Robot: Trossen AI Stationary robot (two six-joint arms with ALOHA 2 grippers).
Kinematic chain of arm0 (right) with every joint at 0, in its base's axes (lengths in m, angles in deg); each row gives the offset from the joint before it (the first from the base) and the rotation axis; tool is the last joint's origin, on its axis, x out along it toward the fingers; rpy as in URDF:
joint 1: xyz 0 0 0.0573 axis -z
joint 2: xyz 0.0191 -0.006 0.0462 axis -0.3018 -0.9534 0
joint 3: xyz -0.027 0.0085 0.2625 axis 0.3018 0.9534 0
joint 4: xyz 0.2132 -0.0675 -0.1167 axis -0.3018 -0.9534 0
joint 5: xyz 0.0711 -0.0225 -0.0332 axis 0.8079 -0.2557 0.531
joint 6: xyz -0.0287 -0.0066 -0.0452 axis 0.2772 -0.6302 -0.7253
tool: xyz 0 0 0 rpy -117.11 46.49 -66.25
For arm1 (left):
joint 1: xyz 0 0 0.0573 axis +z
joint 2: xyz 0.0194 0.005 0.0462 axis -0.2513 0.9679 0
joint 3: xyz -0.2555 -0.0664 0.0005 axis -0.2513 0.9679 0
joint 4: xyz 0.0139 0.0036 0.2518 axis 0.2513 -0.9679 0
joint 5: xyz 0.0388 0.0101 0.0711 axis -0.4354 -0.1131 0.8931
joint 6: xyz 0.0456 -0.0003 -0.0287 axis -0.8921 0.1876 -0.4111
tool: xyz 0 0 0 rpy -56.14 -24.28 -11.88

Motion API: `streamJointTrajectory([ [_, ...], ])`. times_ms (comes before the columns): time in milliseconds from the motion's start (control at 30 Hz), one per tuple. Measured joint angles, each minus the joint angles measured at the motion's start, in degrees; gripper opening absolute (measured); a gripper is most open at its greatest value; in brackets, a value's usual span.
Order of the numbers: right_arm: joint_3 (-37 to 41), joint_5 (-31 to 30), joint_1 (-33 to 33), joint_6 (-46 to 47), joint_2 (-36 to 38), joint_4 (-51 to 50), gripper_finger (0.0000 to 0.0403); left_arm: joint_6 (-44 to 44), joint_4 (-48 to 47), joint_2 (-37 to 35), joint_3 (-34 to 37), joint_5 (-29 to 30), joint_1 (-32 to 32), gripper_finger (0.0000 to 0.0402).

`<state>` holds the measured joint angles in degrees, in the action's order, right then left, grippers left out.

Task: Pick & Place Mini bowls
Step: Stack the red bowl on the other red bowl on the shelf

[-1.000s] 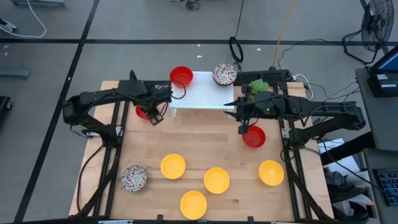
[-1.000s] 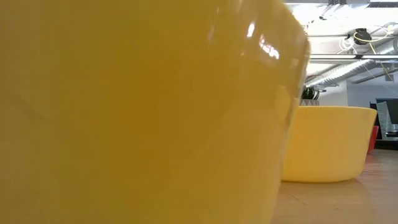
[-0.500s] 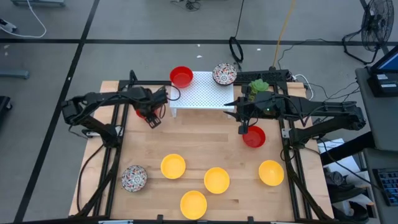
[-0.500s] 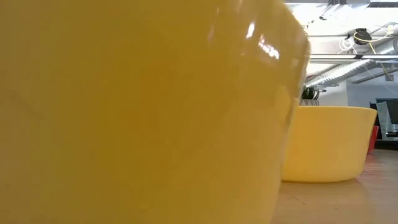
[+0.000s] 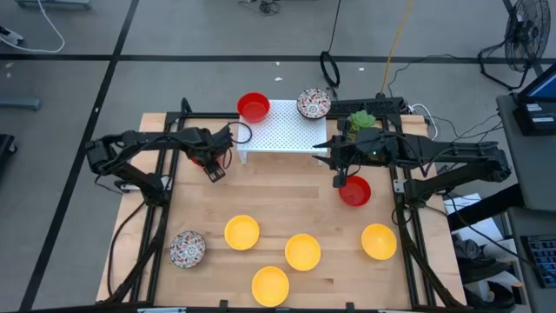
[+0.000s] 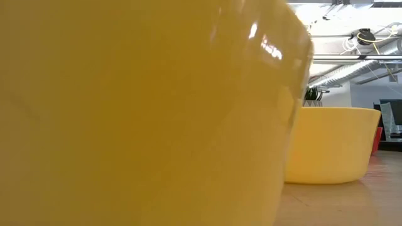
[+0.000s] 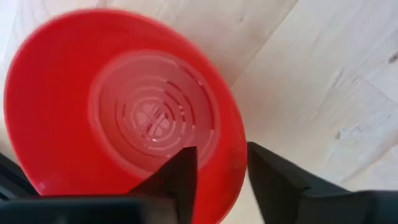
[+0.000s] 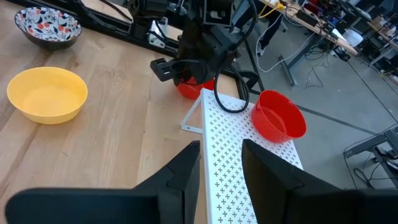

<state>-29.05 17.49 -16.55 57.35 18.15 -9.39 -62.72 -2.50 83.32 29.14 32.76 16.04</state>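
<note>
1. Bowls are spread over the table (image 5: pixel 200 209): we count four yellow ones (image 5: pixel 241 232) toward its near edge, with a speckled one (image 5: pixel 187 249) to their left.
2. We see a red bowl (image 5: pixel 254 107) on the left end of the white rack (image 5: pixel 287 130) and another speckled bowl (image 5: pixel 314 103) on its right end.
3. Our left gripper (image 5: pixel 214 163), just left of the rack, is closing its fingers (image 7: pixel 180 177) over the rim of a third red bowl (image 7: pixel 118 99), one inside and one outside.
4. Our right gripper (image 5: pixel 340 180) hangs high above a red bowl (image 5: pixel 355 191) near the rack's right end; its fingers (image 8: pixel 186 168) stand apart with nothing between them.
5. We see a plant (image 5: pixel 360 119) behind the right arm.
</note>
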Motion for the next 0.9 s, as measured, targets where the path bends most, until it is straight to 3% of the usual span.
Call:
streamJointTrajectory([
  [167,0.0,0.0,0.0,0.0,0.0,0.0,0.0105,0.0,-1.0,0.0,0.0,-1.2,0.0,0.0030],
  [233,0.0,0.0,0.0,0.0,0.0,0.0,0.0105,0.3,-1.1,0.0,0.0,-2.3,0.0,0.0011],
  [467,0.0,0.0,0.0,0.0,0.0,0.0,0.0105,1.2,-1.8,-4.5,-0.1,-3.3,-1.9,0.0007],
  [900,0.0,0.0,0.0,0.0,0.0,0.0,0.0105,3.0,1.7,-24.4,-0.6,-2.9,-10.7,0.0012],
])
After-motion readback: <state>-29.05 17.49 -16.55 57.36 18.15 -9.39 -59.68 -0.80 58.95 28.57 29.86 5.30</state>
